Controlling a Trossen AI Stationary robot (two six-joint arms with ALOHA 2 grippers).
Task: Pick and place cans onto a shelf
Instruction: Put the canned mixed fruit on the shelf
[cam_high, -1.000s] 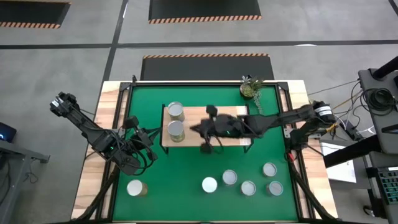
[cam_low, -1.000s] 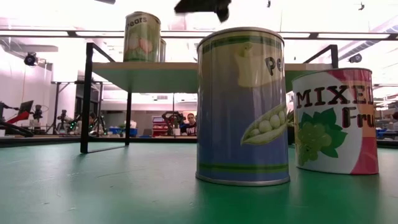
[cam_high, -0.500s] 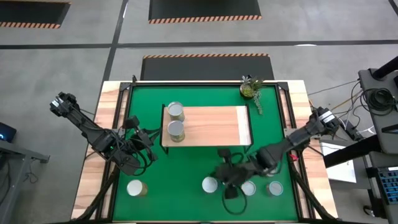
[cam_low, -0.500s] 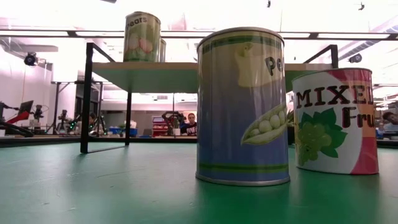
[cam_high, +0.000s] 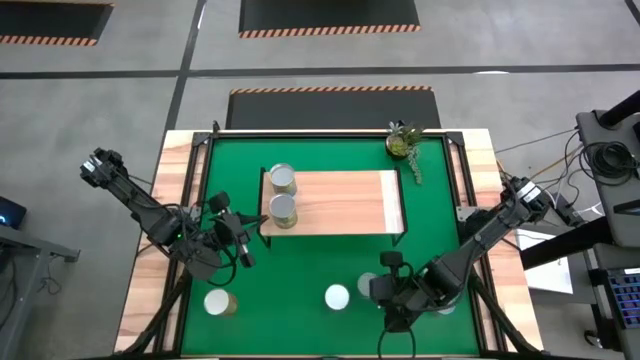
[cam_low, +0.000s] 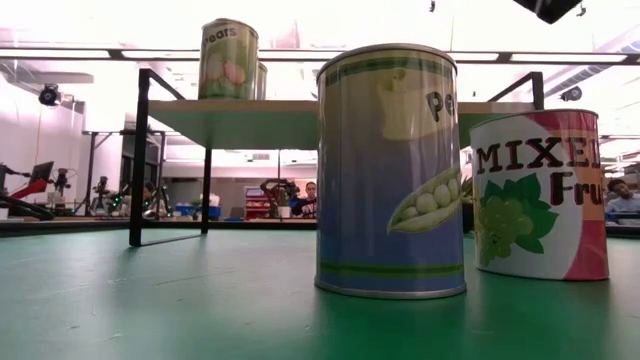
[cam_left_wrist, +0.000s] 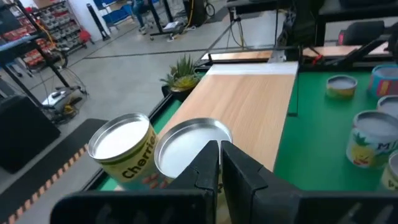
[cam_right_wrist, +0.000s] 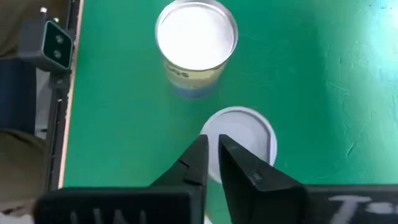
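Cans sit in two groups: two on the shelf (cam_high: 335, 203), the can by the far edge (cam_high: 283, 179) and the can just nearer (cam_high: 284, 208), both at the end closest to the left gripper (cam_high: 238, 238), which hangs just off that end above the green mat (cam_high: 300, 270) with its fingers pressed together and nothing between them. From that gripper's wrist view the two silver lids lie right ahead of the fingertips, with the bare wood top stretching away toward the potted plant (cam_high: 402, 141). The right gripper (cam_high: 392, 272) hovers over the near side of the mat, its fingers (cam_right_wrist: 193, 163) almost touching, only a thin slit between them, holding nothing. Directly below its tips stands one can (cam_right_wrist: 244, 140); another can (cam_high: 337, 297) stands just beside it toward the left arm. A lone can (cam_high: 217, 302) stands near the mat's front corner, close under the left arm.
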